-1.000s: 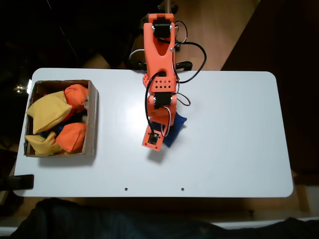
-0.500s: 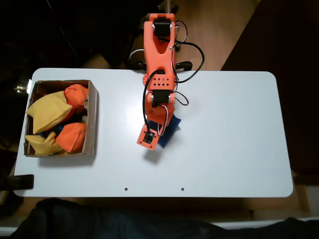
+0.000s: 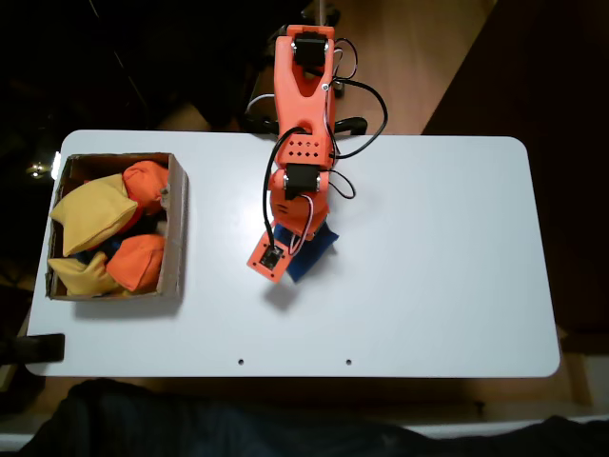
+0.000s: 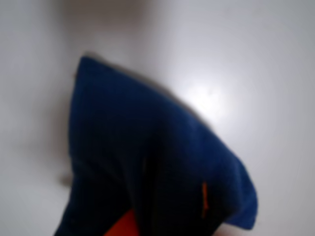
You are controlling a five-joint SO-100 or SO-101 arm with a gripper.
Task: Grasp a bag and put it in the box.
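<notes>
Close in the wrist view: blue beanbag [image 4: 147, 167] bulking across the lens, orange claw [image 4: 162, 216] tips poking through at its lower edge — clamped on the fabric, by the look of it. Farther off in the fixed view: arm [image 3: 303, 124] swung toward the picture's left since a second ago, bag [image 3: 309, 252] dragged along under the wrist, shadow offset beneath — apparently lifted off the white bench [image 3: 447, 267]. Beyond, at the left edge, cardboard box [image 3: 176, 228] already crowded with yellow and orange beanbags [image 3: 133, 262]; carry under way, drop not yet made.
</notes>
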